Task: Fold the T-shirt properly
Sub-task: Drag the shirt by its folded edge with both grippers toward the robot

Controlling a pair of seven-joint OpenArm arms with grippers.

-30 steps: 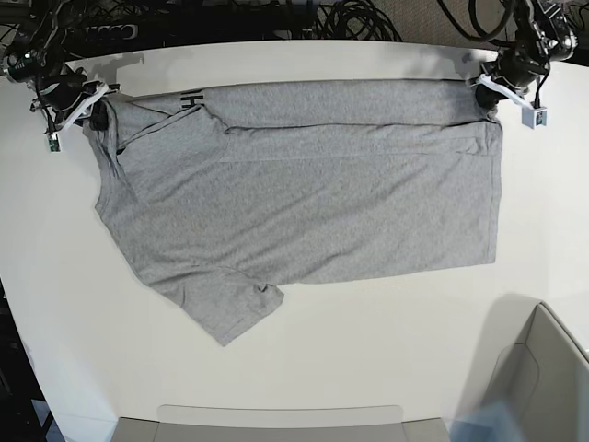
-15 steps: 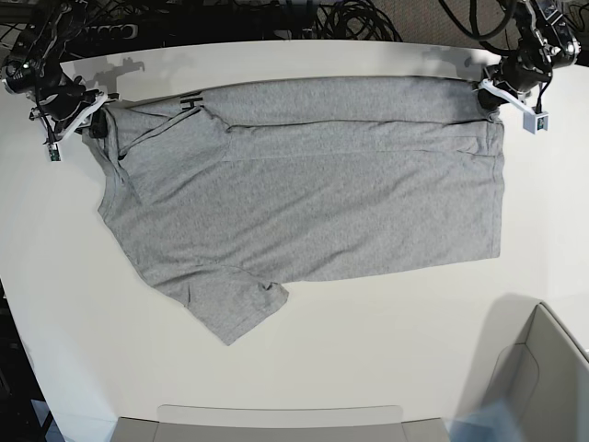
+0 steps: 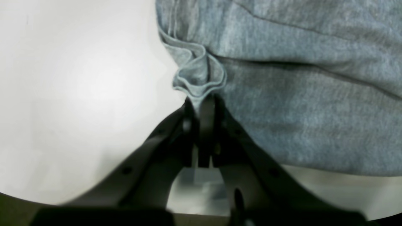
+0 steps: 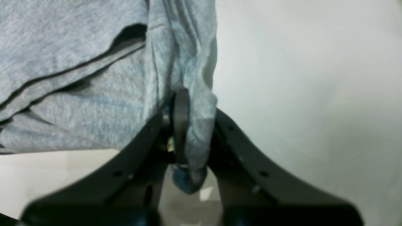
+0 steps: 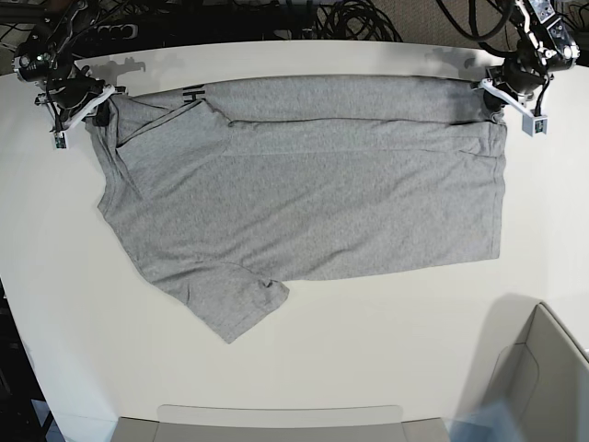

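The heather-grey T-shirt [image 5: 313,193] lies spread on the white table [image 5: 368,331]. Its far long edge is folded over toward the middle, and a bit of black lettering [image 5: 190,95] shows at the fold's left end. One sleeve [image 5: 235,308] sticks out at the near left. My left gripper [image 5: 492,97] is at the shirt's far right corner, shut on a bunched piece of hem [image 3: 199,83]. My right gripper [image 5: 92,110] is at the far left corner, shut on gathered fabric [image 4: 198,125] near the shoulder. In the left wrist view the black fingers [image 3: 205,125] pinch the cloth well above the table.
A tangle of black cables [image 5: 350,18] runs behind the table's far edge. A grey box [image 5: 543,378] stands at the near right corner. A flat grey tray [image 5: 276,419] lies along the near edge. Bare white table surrounds the shirt.
Both grippers have shifted slightly to the right with the cloth still in them. The folded far edge of the shirt has moved up a little and lies straighter.
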